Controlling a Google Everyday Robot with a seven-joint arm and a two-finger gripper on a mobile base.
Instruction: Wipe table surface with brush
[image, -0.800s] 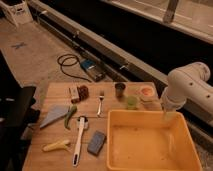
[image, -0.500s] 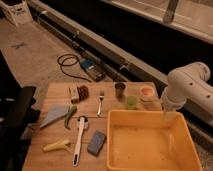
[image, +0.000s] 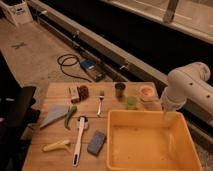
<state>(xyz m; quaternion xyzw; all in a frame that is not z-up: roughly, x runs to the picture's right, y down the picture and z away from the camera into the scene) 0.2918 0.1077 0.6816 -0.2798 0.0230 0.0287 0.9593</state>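
The gripper (image: 168, 115) hangs below the white arm (image: 187, 87) at the right side, just over the far right corner of the yellow tub (image: 150, 146), and its jaws stand wide with nothing between them. Compared with the moments just before, I can find no change: the arm is at the same place, the gripper has the same height, and no thing on the table has shifted. So the robot seems to be waiting or only preparing, and in my judgement the task is not really begun. The brush (image: 79, 139) lies flat on the table surface (image: 57, 92) at the left part, well apart from the gripper, with the whole tub between them. It is just beside the blue-grey block (image: 96, 142) on one side and near the yellow banana-like thing (image: 56, 145) on the other. For the wiping, the arm must probably first cross over the tub to the left and come down on the thin white handle, without taking the block by mistake
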